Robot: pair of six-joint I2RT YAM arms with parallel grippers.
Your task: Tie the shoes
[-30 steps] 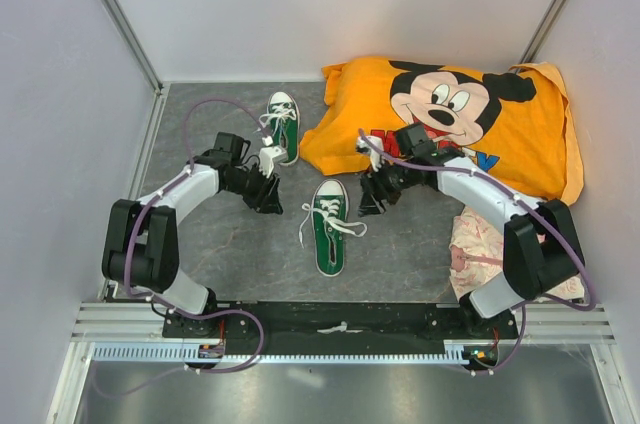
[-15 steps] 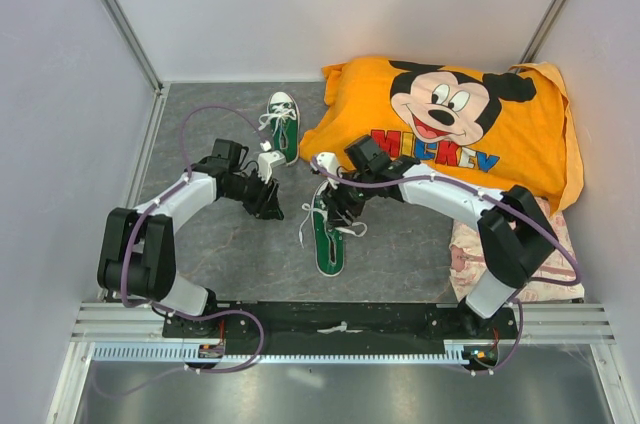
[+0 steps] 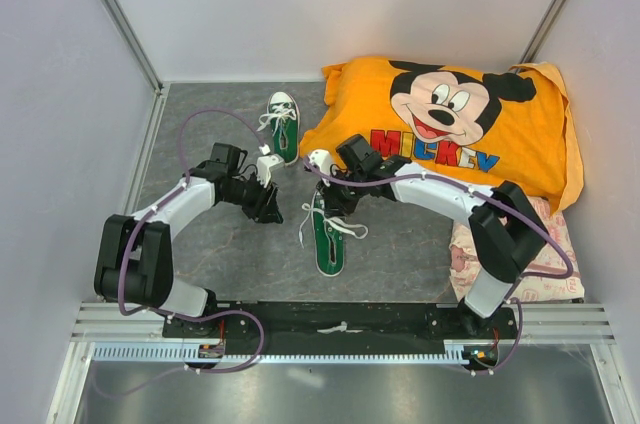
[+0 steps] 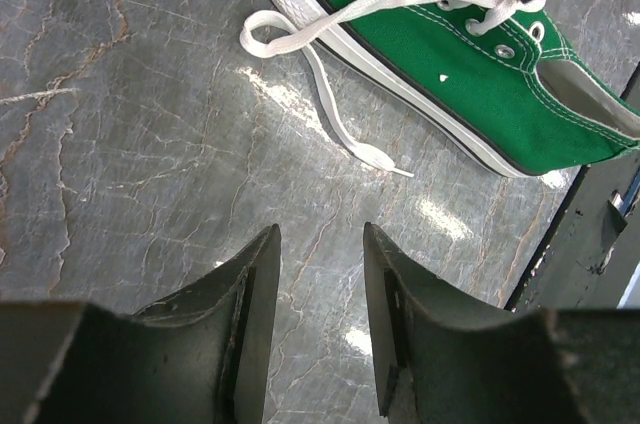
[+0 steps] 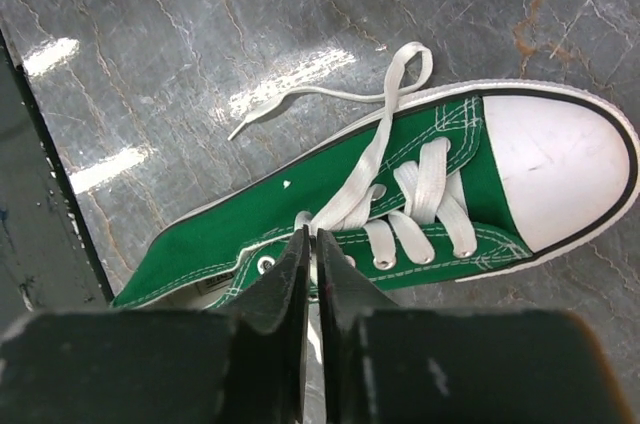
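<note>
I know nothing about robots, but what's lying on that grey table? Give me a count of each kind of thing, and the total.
Green sneakers: 2
Orange Mickey Mouse pillow: 1
Pink patterned cloth: 1
Total: 4

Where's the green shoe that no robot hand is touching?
In the top view, that shoe lies toward the back, left of centre, with its toe pointing away. It is just left of the orange pillow and beyond the left gripper.
</note>
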